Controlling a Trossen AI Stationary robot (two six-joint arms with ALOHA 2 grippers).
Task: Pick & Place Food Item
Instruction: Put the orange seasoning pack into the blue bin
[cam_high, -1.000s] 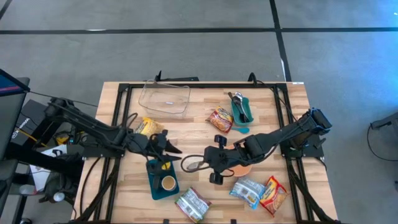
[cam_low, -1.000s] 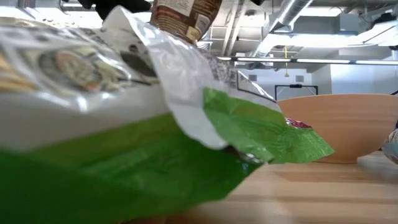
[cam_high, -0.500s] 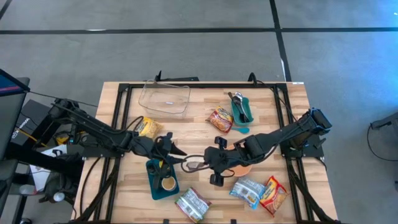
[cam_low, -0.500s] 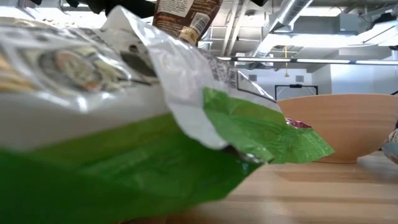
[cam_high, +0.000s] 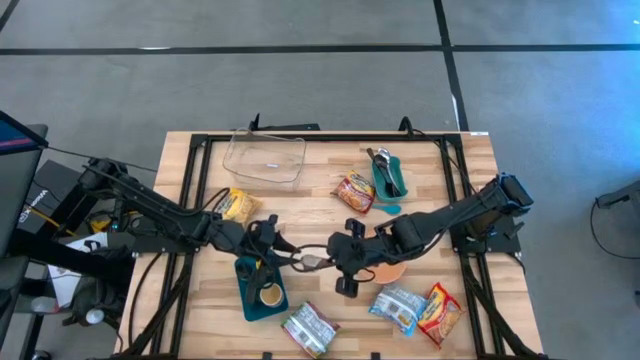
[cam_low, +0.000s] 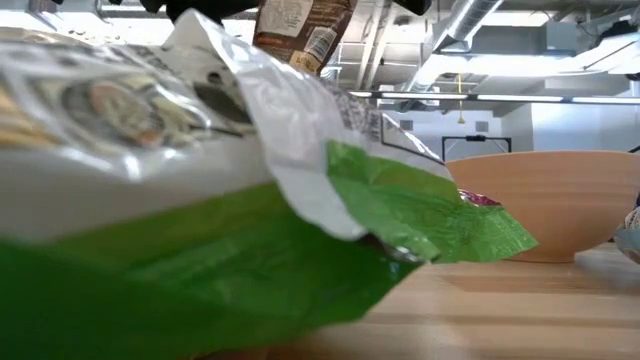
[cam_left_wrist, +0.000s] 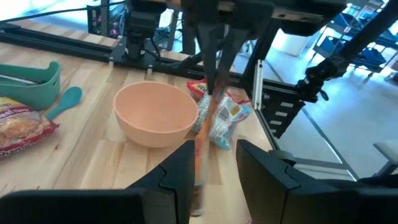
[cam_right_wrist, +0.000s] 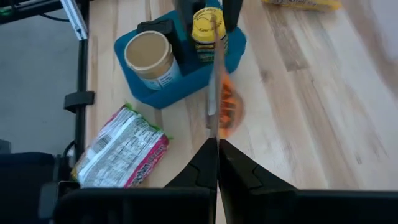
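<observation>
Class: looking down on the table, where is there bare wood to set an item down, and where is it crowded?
Bare: between the clear tray and red packet; also right of the green holder. Crowded: the front, around the blue tray, bowl and packets.

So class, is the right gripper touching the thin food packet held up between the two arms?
Touching. The right wrist view shows the right gripper shut on the packet's edge.

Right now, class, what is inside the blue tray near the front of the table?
The blue tray holds a tan-lidded cup and a yellow-lidded jar. The left gripper hangs just over the jar end, so anything more beneath it is hidden.
</observation>
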